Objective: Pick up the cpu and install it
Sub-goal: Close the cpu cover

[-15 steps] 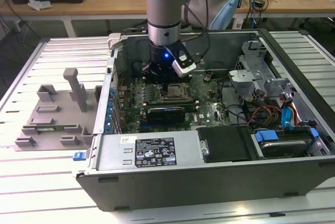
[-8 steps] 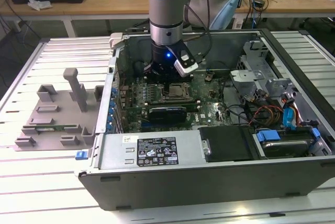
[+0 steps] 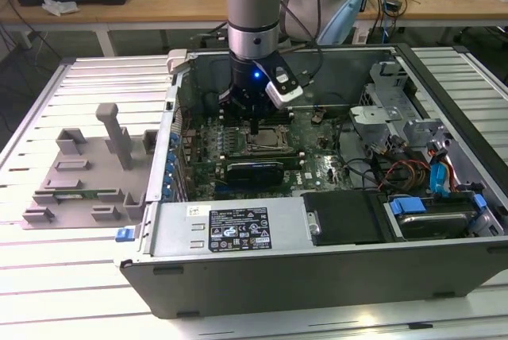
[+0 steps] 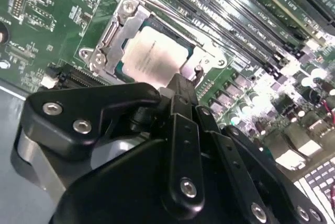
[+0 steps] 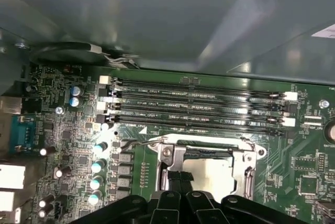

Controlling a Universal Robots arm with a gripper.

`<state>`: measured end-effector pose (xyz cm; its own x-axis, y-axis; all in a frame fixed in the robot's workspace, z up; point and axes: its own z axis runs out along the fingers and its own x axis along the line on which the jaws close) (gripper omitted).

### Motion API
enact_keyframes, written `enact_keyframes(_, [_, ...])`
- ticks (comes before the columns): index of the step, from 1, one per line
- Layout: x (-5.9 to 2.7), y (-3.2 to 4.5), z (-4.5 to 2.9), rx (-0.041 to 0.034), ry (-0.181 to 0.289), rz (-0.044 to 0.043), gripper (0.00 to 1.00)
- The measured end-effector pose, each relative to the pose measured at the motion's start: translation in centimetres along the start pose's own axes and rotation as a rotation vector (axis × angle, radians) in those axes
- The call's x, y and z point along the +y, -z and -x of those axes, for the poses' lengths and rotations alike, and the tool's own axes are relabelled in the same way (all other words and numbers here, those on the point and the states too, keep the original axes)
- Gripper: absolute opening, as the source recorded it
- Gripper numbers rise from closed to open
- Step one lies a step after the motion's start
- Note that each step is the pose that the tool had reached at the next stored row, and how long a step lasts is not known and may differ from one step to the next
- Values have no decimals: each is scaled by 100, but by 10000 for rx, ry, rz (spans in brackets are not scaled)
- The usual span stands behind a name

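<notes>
The cpu (image 4: pixel 157 56) is sitting flat inside the socket frame (image 4: pixel 116 31) on the green motherboard (image 4: pixel 31 41) — its silver top facing up. The arm (image 3: pixel 254 14) is reaching down into the open computer case (image 3: pixel 333 276), which is lying on the slatted counter (image 3: pixel 48 284). The jaws are hanging pressed together just beside the cpu's edge, pinching nothing — whether they are touching it, I cannot tell.

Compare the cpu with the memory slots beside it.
The cpu is square and pale silver; the slots are long, narrow and black. The cpu is one piece ringed by a metal bracket; the slots run as four parallel rows. Both lie flat on the green board.
</notes>
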<state>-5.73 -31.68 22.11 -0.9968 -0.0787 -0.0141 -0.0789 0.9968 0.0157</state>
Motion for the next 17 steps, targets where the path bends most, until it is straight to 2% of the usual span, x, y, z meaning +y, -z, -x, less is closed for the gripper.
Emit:
enact_keyframes(5, [2,100,1,0,0,0,11])
enact_keyframes(11, [1,112,1,1,0,-2,11])
enact_keyframes(14, [4,238,3,1,0,-4,11])
enact_keyframes(16, [5,287,4,0,1,-7,11])
enact_keyframes(17, [6,347,5,1,1,-10,11])
